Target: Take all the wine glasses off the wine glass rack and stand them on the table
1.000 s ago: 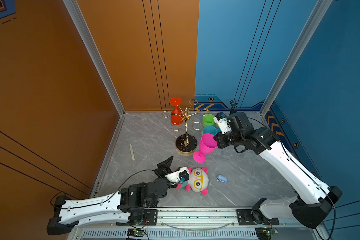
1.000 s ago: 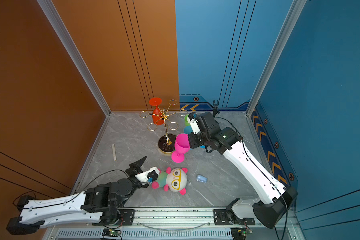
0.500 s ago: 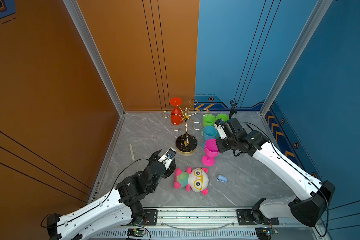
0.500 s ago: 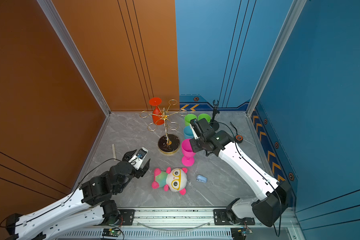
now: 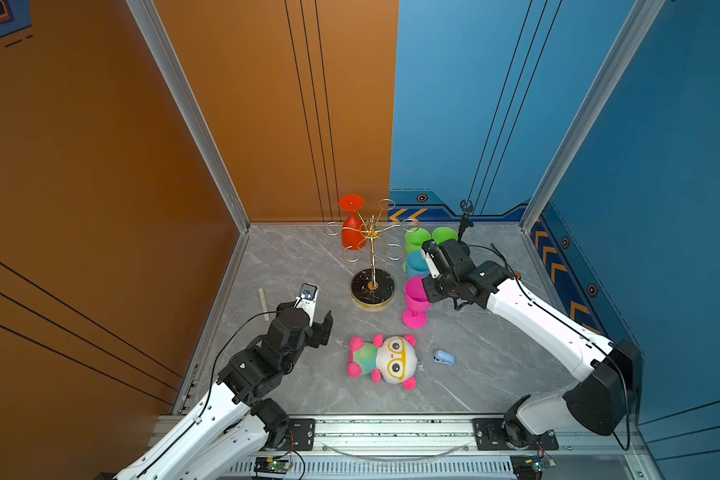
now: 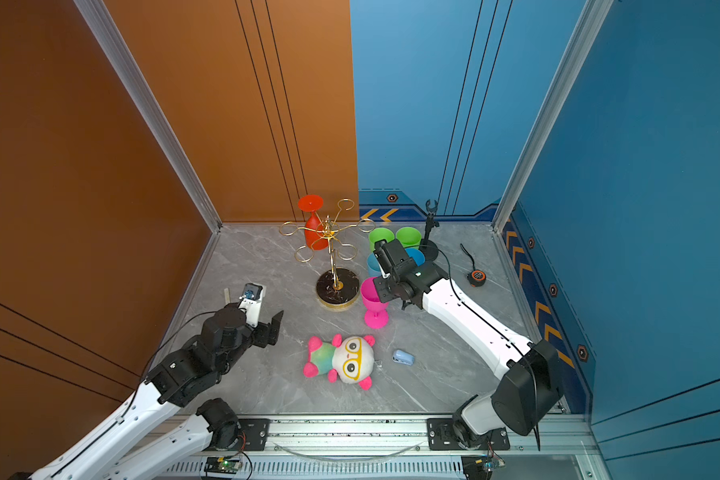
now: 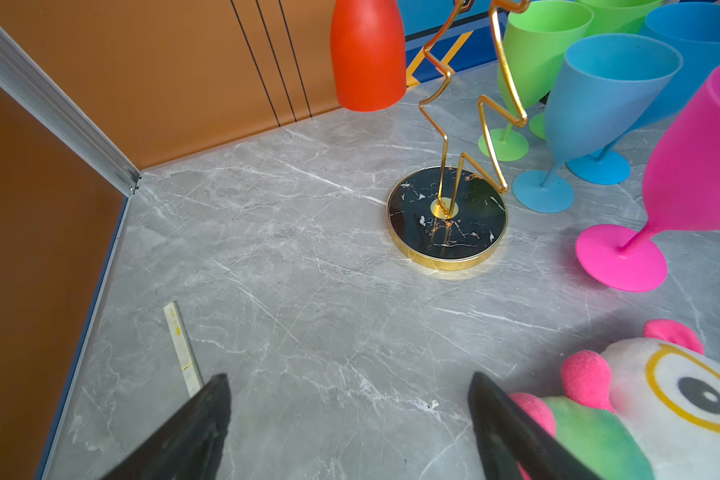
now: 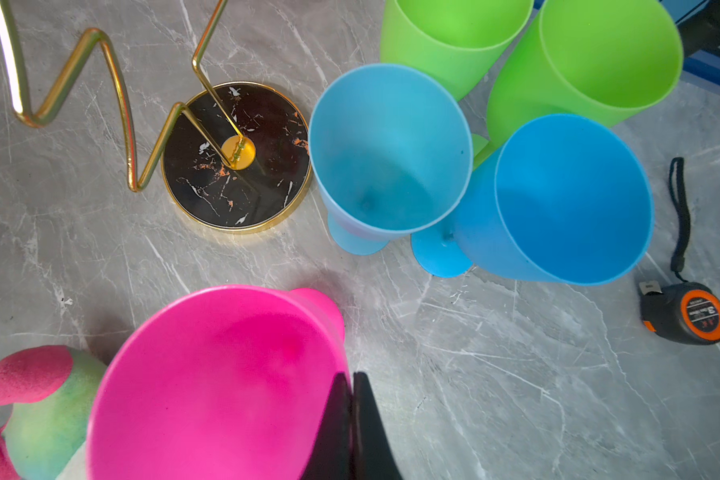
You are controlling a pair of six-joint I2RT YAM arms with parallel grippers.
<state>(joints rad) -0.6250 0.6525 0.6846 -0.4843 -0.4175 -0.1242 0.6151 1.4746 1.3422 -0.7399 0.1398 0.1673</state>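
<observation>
Right gripper (image 8: 351, 376): pinching pink wine glass (image 5: 415, 300) rim, mid-frame in both top views.
Left gripper (image 7: 348, 377): spread, empty, lower left.

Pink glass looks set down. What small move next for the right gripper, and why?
Probably open the right gripper: the pink glass appears to stand on its foot on the table beside the wine glass rack, its rim pinched between the jaws.

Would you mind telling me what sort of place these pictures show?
Most likely a robot test cell rather than a home: a left arm and right arm bolted to an aluminium rail, orange and blue panel walls enclosing the marbled tabletop.
</observation>
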